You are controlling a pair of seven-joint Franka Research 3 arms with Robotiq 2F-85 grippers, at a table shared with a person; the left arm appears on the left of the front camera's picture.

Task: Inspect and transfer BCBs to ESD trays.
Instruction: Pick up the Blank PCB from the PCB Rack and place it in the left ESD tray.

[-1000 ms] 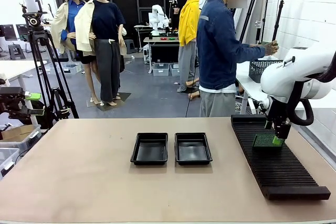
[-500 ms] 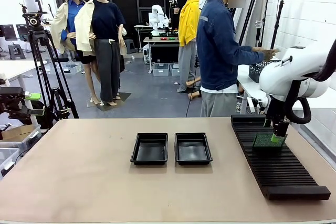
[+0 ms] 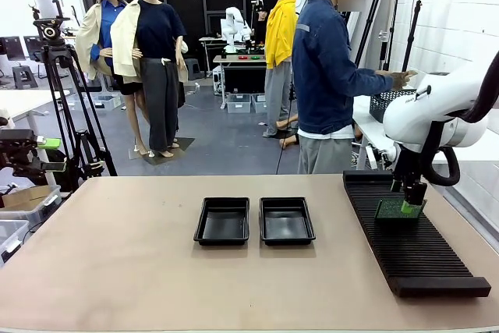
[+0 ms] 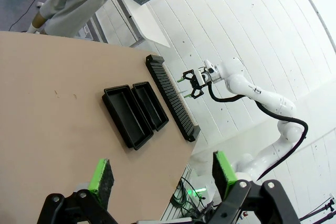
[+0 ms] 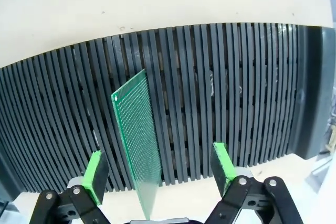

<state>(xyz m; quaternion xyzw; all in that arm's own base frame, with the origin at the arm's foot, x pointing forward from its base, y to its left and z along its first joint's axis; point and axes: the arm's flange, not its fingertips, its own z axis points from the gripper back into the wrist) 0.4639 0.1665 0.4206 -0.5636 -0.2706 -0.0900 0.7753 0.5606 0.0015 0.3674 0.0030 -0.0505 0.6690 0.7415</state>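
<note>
One BCB (image 5: 137, 135), a thin green perforated board, stands on edge in a slot of the long black ribbed rack (image 5: 236, 93). My right gripper (image 5: 157, 171) is open and straddles it, with a green pad on each side and a gap to the board on both. From the front, the right gripper (image 3: 410, 197) hangs over the BCB (image 3: 388, 209) at the table's right. Two black ESD trays (image 3: 223, 221) (image 3: 286, 221) sit side by side at the table's middle with nothing in them. My left gripper (image 4: 163, 174) is open, high above the table's left side.
The rack (image 3: 412, 241) runs along the table's right edge. A person in a blue top (image 3: 323, 68) stands at the far side, turned away, a hand (image 3: 401, 77) reaching to a black basket (image 3: 387, 101) on a side table. A tripod (image 3: 66, 91) stands beyond the far left corner.
My right gripper has edged slightly back and left over the standing board. The person's hand has come down toward the basket. The trays and the board have not moved.
</note>
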